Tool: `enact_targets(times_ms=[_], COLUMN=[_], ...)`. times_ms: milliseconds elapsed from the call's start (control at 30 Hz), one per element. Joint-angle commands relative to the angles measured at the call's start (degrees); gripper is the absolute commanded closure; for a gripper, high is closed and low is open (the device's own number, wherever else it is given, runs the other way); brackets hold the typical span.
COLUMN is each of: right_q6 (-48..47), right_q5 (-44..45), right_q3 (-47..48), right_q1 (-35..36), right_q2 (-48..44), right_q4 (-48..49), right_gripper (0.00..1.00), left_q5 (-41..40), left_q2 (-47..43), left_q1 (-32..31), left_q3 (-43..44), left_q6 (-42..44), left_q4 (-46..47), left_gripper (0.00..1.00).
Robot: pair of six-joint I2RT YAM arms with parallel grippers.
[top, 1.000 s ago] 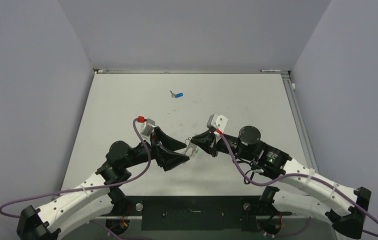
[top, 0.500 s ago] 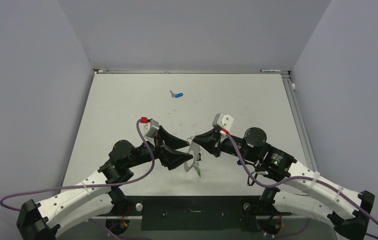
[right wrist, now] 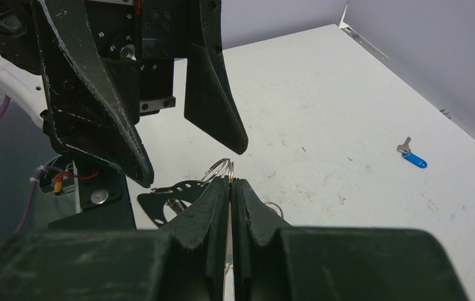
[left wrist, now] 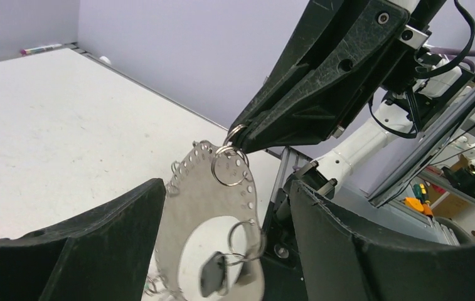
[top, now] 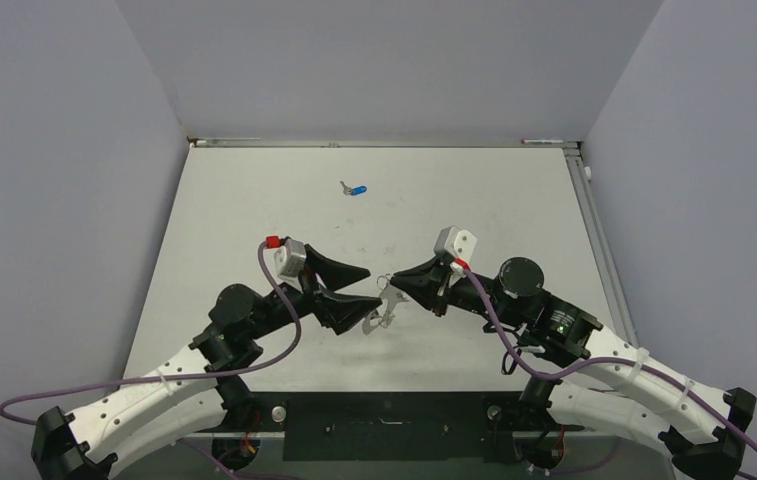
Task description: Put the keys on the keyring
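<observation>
One keyring in right hand

Table: white matte top, dark scuffs nr centre.
Walls: pale lilac-grey; left, back & right.
Pen: thin, lying along far edge by back wall, right side.
Rail: metal strip along table's right edge.
Base plate: black, at near edge.

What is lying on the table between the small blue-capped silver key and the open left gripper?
Nothing visible. Bare white table separates the blue-capped silver key from the open left gripper. That gripper brackets the silvery perforated keyring, which hangs from the shut right gripper. Only the keyring sits between the left gripper's fingers.
</observation>
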Motion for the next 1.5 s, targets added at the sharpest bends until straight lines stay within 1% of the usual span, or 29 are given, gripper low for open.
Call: enact_targets(times_ms=[0, 133, 233, 367, 433, 600, 767, 1200, 1467], right_q6=[0.9, 1.3, 1.9, 2.6, 2.8, 2.8, 3.6, 4.1, 4.8], right_q5=[-1.5, -1.6, -1.6, -1.4, -1.3, -0.5, 1.3, 2.3, 5.0], right_q3=[1.8, 1.8, 1.8, 1.6, 1.4, 1.0, 0.4, 0.2, -0.1], right_q1=[0.4, 0.4, 0.3, 0.3, 0.4, 0.4, 0.4, 0.4, 0.3], right_q2=[-1.1, -1.2, -1.4, -1.5, -1.7, -1.8, -1.7, -0.8, -0.5], right_q4=[2.1, 2.6, 2.7, 3.0, 3.1, 3.1, 5.2, 5.2, 5.5], right_gripper=[0.95, 0.95, 0.95, 0.95, 0.95, 0.95, 0.95, 0.95, 0.95], left_q5=[-2.3, 0.1, 2.8, 6.4, 6.9, 7.0, 7.2, 5.1, 4.7], left_q2=[0.1, 2.9, 4.8, 6.7, 7.1, 7.4, 7.1, 4.7, 3.9], left_q1=[-0.2, -0.2, -0.2, -0.3, -0.5, -1.0, -1.3, -1.7, -2.1], left_q3=[3.7, 5.2, 6.4, 8.0, 8.5, 8.6, 9.5, 8.9, 8.6], left_q6=[3.4, 3.7, 2.9, 2.2, 2.0, 1.6, 1.8, 3.1, 3.3], left_q4=[2.3, 3.7, 4.3, 3.5, 2.7, 2.2, -0.1, -1.0, -1.3], left_gripper=[0.3, 0.31, 0.36, 0.4, 0.43, 0.44, 0.57, 0.58, 0.62])
